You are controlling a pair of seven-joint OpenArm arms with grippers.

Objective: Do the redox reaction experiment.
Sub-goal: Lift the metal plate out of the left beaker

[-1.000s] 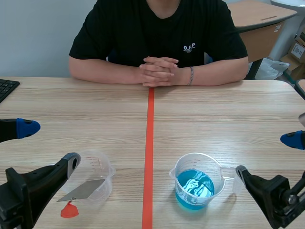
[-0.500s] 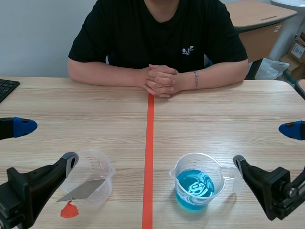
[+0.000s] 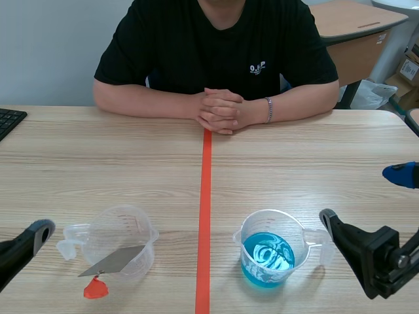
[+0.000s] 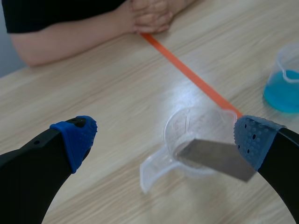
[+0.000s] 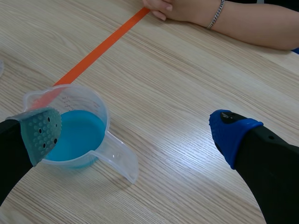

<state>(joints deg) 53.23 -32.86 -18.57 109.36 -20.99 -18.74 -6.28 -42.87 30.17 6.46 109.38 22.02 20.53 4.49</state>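
A clear plastic measuring cup (image 3: pixel 122 239) stands left of the tape line with a grey metal sheet (image 3: pixel 115 260) leaning inside it. In the left wrist view my left gripper (image 4: pixel 163 137) is open, the cup (image 4: pixel 198 140) and sheet (image 4: pixel 217 159) ahead of it, near the right finger. In the scene view only one of its fingers (image 3: pixel 27 241) shows, left of the cup. A second cup (image 3: pixel 269 252) holds blue liquid (image 5: pixel 74 133). My right gripper (image 3: pixel 364 196) is open just right of it, its handle (image 5: pixel 117 157) between the fingers.
A small red blob (image 3: pixel 95 288) lies on the table by the clear cup. A person sits across the table with clasped hands (image 3: pixel 221 109) resting at the tape line's far end. A keyboard corner (image 3: pixel 9 120) lies at the far left.
My left arm has drawn back toward the near left corner, uncovering the clear cup's handle; its far finger has left the scene view. The right arm has barely shifted.
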